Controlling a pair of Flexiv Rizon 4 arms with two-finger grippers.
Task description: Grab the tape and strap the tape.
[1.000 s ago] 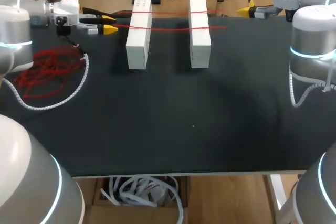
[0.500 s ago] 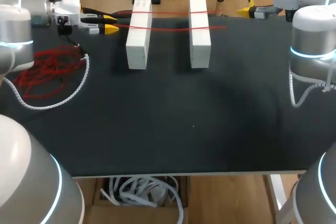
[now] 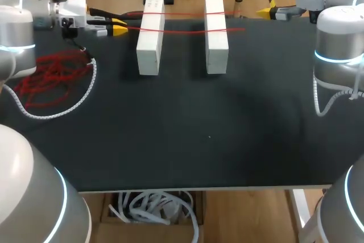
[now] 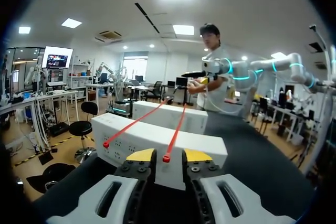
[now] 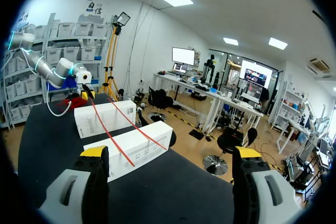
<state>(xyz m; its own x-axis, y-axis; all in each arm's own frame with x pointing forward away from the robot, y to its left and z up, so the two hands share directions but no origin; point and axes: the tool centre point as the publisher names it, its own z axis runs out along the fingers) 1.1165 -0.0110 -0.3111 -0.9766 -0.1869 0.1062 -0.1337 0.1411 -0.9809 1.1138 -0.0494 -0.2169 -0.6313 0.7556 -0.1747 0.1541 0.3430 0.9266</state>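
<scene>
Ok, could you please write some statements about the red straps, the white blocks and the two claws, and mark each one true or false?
1. Two thin red straps lie across both white rectangular blocks. True.
2. The right claw is shut on a strap. False: it is wide open, holds nothing and is apart from the blocks.
3. A loose pile of red straps lies on the black table near the left arm. True.
4. The white blocks are stacked. False: they stand side by side with a gap.
5. One strap's end sits between the left claw's fingers. True.
</scene>
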